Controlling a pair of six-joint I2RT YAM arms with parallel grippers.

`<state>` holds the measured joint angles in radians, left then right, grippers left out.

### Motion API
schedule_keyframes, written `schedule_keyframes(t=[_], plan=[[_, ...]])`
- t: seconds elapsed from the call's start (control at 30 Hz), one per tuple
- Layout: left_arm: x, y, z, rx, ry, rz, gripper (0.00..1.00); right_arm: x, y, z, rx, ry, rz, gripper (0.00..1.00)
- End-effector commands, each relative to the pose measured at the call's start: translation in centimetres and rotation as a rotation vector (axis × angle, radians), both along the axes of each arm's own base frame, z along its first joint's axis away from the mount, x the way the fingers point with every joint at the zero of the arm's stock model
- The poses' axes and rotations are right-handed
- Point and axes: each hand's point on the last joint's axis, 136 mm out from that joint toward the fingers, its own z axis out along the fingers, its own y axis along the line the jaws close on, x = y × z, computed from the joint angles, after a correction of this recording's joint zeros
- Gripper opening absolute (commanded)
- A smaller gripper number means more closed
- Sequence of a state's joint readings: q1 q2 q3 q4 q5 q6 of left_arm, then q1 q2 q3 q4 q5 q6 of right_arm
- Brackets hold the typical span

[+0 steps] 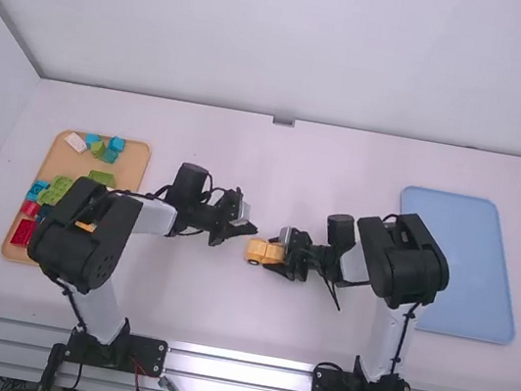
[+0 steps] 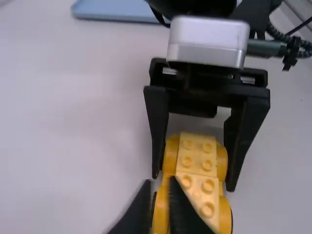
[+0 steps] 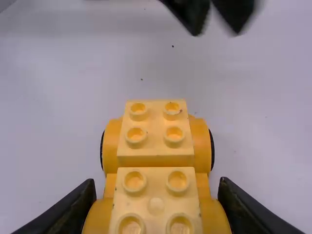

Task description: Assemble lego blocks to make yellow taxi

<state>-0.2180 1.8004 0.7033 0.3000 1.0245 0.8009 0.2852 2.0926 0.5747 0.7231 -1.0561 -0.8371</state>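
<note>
Car (image 1: 257, 251), one, yellow, grasped by right tool (image 1: 276, 252); left tool (image 1: 246, 230) released, slightly parted.

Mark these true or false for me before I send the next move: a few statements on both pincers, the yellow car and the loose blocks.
1. The right pincer has a finger on either side of the yellow car. True.
2. The left pincer is gripping the car too. False: its fingers stand apart, clear of the car.
3. The red blocks lie on the blue tray. False: they are on the tan tray.
4. Bare studs show on top of the car. True.
5. A white block is on the tan tray. True.
</note>
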Motion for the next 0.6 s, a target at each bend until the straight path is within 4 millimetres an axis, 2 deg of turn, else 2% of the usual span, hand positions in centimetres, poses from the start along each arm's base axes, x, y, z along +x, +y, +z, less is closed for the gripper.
schedule_keyframes(t=[0.0, 0.2, 0.33, 0.57], plan=[[0.4, -0.4, 0.2, 0.039, 0.011, 0.011, 0.02, 0.2, -0.1, -0.3, -0.003, 0.008, -0.007, 0.52], [-0.4, -1.2, -1.4, 0.186, 0.011, -0.03, 0.02, 0.2, -0.1, -0.3, -0.003, 0.009, -0.006, 0.53], [-0.3, -1.3, -1.7, 0.183, 0.021, -0.032, 0.02, 0.2, -0.1, -0.3, -0.003, 0.009, -0.006, 0.52], [-1.0, -1.4, -3.4, 0.201, 0.072, -0.042, 0.02, 0.2, -0.1, -0.3, -0.003, 0.009, -0.006, 0.53]])
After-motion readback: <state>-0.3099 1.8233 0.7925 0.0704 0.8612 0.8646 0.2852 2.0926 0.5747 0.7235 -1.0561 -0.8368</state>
